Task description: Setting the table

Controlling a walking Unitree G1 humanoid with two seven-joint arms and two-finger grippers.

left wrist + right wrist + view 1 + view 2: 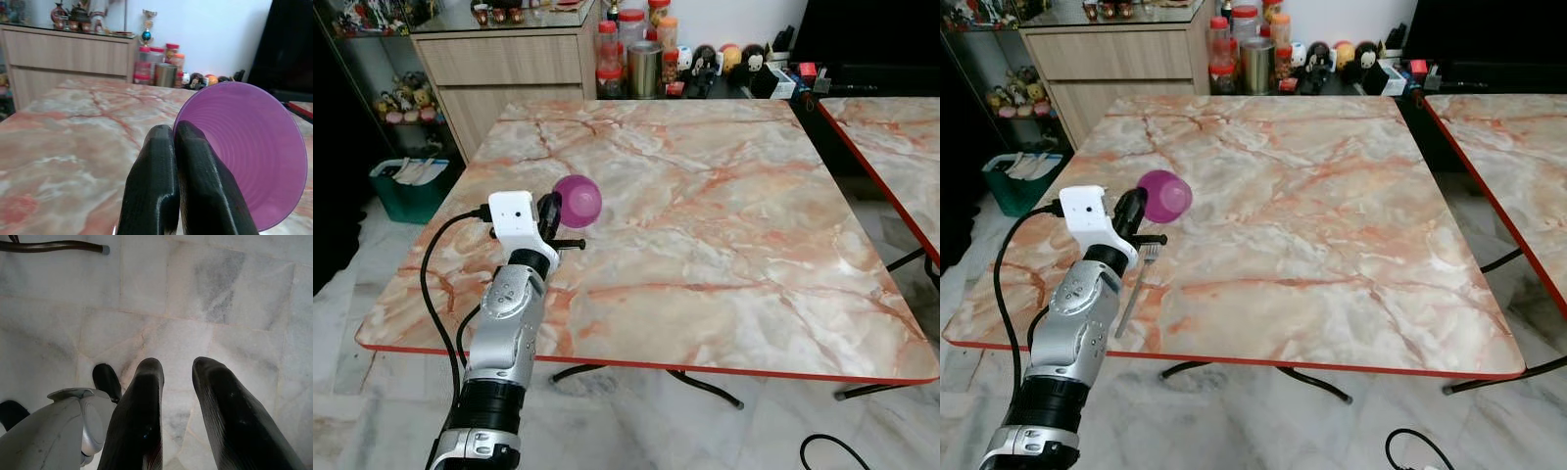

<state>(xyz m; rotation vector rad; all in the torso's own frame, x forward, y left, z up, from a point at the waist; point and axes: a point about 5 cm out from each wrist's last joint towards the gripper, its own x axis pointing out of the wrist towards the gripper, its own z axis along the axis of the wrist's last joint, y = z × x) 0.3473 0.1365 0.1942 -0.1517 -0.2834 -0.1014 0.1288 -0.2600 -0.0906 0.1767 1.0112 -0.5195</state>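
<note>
Marble floor [234,293] lies under the right gripper [178,377], which hangs low at the robot's side with its two black fingers apart and nothing between them. Nearest on the table [724,245], close to the front edge on the robot's left, a fork [1136,284] lies flat beside the silver left arm [504,333]. The left gripper [173,142] is raised over the left part of the table, and its fingers are pressed together on the rim of a purple bowl [578,200]. The bowl is tilted on its side, with its open mouth turned toward the wrist camera, and it is held above the marble top, not resting on it. Further back, behind the table, jars with red lids [631,22] and a metal can [644,69] stand beside a wooden cabinet [499,59], with small figures [732,57] next to them. A green bin [406,186] stands on the floor to the left of the table, and a second table [891,147] of the same marble pattern is on the right.
</note>
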